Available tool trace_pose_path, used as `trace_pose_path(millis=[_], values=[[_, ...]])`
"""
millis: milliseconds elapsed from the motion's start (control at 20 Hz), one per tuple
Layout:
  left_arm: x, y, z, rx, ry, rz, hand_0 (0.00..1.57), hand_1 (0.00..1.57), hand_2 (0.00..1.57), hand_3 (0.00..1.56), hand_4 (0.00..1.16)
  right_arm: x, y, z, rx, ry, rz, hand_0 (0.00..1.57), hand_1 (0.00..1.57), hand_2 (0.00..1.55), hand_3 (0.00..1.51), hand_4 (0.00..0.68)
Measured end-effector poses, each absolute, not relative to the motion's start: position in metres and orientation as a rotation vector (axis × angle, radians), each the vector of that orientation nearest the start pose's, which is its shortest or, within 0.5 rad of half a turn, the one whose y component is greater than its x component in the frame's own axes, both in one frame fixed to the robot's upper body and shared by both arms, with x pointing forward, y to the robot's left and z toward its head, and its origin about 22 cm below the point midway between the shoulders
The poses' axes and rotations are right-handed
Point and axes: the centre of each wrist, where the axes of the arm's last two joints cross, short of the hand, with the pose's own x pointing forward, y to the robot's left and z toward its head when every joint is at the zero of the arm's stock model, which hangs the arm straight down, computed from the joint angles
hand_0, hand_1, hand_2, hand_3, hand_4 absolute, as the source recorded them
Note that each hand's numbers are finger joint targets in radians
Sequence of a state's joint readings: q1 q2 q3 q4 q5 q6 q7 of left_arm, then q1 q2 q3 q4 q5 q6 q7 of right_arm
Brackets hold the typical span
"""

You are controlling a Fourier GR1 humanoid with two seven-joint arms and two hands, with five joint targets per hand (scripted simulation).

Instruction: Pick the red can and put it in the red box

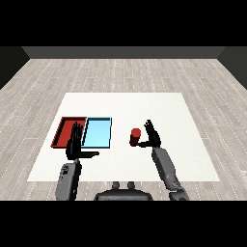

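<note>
The red can [135, 136] stands upright on the white table [169, 111], right of the two trays. My right hand [152, 135] is just right of the can, fingers spread and pointing up, thumb reaching toward the can's base; the fingers do not curl round it. The red tray [62, 131] lies at the left with the light blue tray [98, 132] beside it on its right. My left hand [75, 144] stands open in front of the red tray's near right corner, fingers upright, thumb stuck out to the right.
Both trays hold nothing. The table's near edge runs just behind my forearms, and grey wooden floor surrounds the table.
</note>
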State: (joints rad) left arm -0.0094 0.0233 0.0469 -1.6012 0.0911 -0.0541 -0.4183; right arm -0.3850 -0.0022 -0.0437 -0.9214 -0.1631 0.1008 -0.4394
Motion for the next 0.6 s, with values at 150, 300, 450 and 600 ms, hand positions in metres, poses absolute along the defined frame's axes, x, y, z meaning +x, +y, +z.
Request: trace_pose_path(millis=[150,300,450,600], values=[[0.244,0.241,0.01,-0.053,-2.032,0.055,0.0,0.0,0.0,0.0,0.0,0.316,-0.192,-0.064,0.273,-1.682,-0.025,0.0,0.0,0.0,0.0,0.0],[0.244,0.248,0.012,-0.056,-2.03,0.052,0.0,0.0,0.0,0.0,0.0,0.319,-0.186,-0.067,0.28,-1.679,-0.028,0.0,0.0,0.0,0.0,0.0],[0.249,0.253,0.019,-0.046,-2.034,0.046,0.0,0.0,0.0,0.0,0.0,0.323,-0.185,-0.066,0.293,-1.669,-0.029,0.0,0.0,0.0,0.0,0.0],[0.25,0.256,0.018,-0.046,-2.036,0.043,0.0,0.0,0.0,0.0,0.0,0.33,-0.181,-0.068,0.304,-1.661,-0.032,0.0,0.0,0.0,0.0,0.0]])
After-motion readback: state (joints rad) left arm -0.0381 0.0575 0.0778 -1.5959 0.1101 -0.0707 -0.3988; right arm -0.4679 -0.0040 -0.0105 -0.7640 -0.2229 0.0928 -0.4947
